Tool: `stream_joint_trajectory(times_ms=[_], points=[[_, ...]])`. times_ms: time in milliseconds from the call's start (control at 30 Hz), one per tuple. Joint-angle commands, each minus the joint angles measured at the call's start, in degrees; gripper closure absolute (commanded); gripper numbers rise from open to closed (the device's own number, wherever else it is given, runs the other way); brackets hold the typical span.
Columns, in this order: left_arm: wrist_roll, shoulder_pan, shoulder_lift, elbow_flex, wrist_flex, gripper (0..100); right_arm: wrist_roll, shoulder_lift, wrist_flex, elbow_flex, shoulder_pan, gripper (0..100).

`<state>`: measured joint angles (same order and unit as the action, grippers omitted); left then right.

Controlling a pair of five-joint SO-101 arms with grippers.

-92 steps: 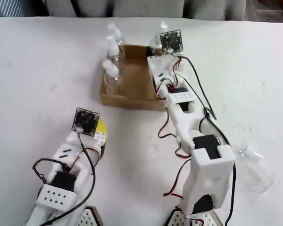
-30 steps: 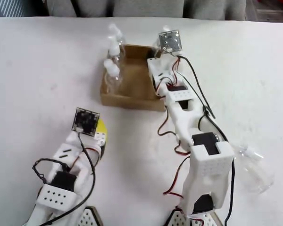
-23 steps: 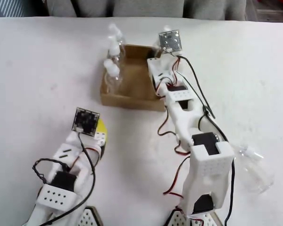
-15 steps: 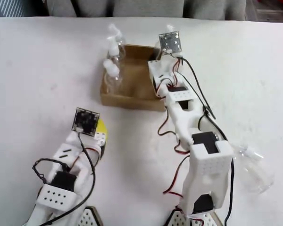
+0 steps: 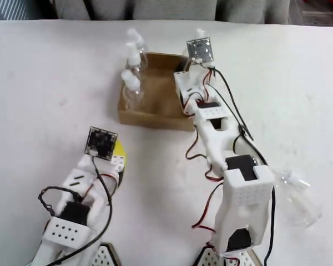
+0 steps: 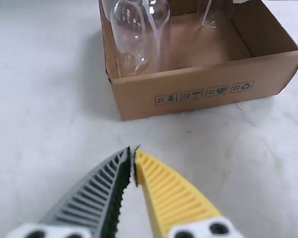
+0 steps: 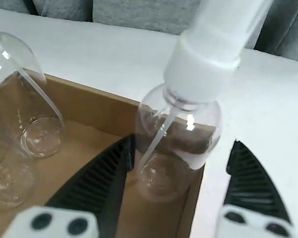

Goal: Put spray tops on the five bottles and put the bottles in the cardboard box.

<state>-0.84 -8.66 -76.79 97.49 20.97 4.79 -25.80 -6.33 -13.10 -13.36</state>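
The cardboard box point(image 5: 155, 113) sits at the table's far middle. Three clear bottles with white spray tops point(image 5: 132, 80) stand along its left wall. A further bottle with a spray top point(image 7: 181, 134) stands in the box's far right corner, between the spread fingers of my open right gripper point(image 7: 183, 145). One black finger point(image 7: 102, 178) is close beside the glass and the other is well apart from it. My left gripper point(image 6: 133, 153) is shut with nothing in it, low over the table in front of the box point(image 6: 203, 91). Another clear bottle point(image 5: 299, 202) lies on its side at the near right.
My right arm point(image 5: 216, 133) stretches from the near edge to the box's right side, with red and black cables looping beside it. My left arm point(image 5: 83, 194) is at the near left. Grey upholstery runs behind the table's far edge.
My right wrist has tilted and edged slightly toward the front at the box's far right corner. The left arm and the loose bottle have not moved.
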Motion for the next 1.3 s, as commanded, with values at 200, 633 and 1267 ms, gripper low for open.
stream_joint_trajectory(times_ms=[200, 633, 1267], points=[[-0.62, 0.40, -1.19, -0.18, -1.76, 98, 0.00, 5.93, 4.53, -0.09, 0.40, 74.8], [-0.62, 0.40, -1.19, -0.18, -1.76, 98, 0.00, 6.02, 4.62, -0.09, 0.22, 74.7], [-0.62, 0.40, -1.19, -0.18, -1.76, 98, -0.09, 6.46, 6.73, -0.09, 0.04, 65.7]])
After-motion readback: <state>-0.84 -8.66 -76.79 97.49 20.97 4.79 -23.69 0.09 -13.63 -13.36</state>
